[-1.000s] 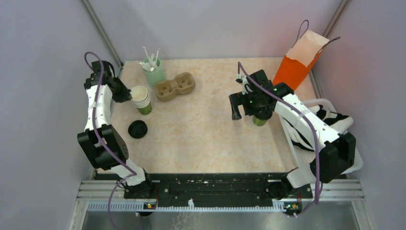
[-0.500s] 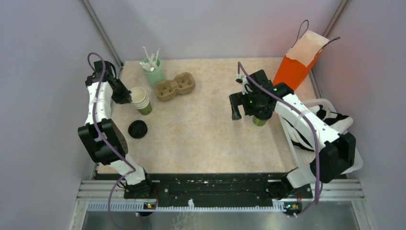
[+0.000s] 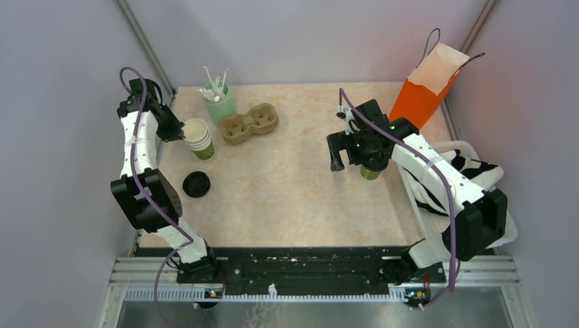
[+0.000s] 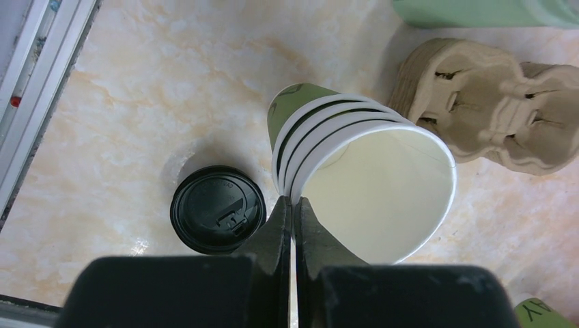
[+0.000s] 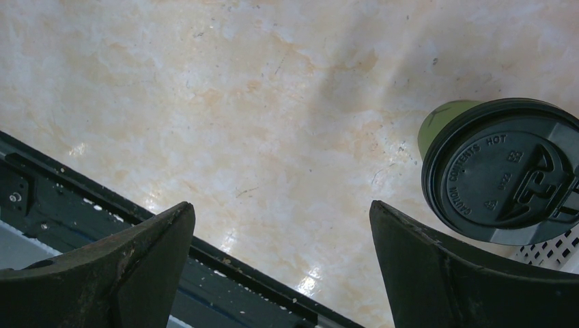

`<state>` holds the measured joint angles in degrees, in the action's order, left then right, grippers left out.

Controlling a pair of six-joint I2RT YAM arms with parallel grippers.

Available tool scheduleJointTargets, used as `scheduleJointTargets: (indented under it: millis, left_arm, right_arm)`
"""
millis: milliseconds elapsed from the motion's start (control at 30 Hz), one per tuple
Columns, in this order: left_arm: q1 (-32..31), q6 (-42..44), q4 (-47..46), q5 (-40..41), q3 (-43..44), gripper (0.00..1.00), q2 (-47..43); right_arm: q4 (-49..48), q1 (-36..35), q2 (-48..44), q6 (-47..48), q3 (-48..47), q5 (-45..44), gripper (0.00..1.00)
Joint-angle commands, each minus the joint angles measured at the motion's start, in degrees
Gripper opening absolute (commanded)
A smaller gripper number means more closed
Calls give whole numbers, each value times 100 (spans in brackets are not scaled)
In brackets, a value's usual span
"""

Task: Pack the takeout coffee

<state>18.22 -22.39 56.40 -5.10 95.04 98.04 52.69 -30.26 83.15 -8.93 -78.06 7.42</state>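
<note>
Top camera sits high behind the arm bases, looking down on the table [image 3: 287, 191]. Left wrist camera is close above the cup stack [image 4: 369, 191] and black lid [image 4: 217, 210], both shared with top view. Right wrist camera is low over the takeout coffee [image 5: 505, 171].

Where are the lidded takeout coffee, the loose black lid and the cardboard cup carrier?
takeout coffee [image 5: 509, 171], right wrist view, centre of its black lid.
loose black lid [image 4: 217, 210], left wrist view, middle of its top.
cardboard cup carrier [image 3: 250, 124], top view, bridge between its two wells.
</note>
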Motion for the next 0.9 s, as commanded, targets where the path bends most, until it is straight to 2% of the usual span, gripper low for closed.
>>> scheduleJointTargets:
  millis: [0,200,333,433,633,733,867]
  left_arm:
    - [2,-82,199,-123,548,0,37]
    - [14,-117,240,-251,492,0,315]
    - [13,-75,-19,-378,261,21,319]
    - [9,-19,3,-336,225,27,366]
    - [3,50,81,-227,254,18,347]
    - [0,96,85,-202,359,18,311]
    - [6,134,139,-209,480,1,389]
  right_arm:
    - [-149,-54,-4,77,-238,14,98]
    - [-153,-51,-4,80,-248,14,98]
    - [-152,-58,-27,84,-229,5,98]
    - [-145,-58,-34,86,-228,-12,98]
    - [-153,-53,-26,84,-229,0,98]
    - [-158,-57,-13,84,-223,18,98]
    - [-162,-57,-8,77,-220,40,98]
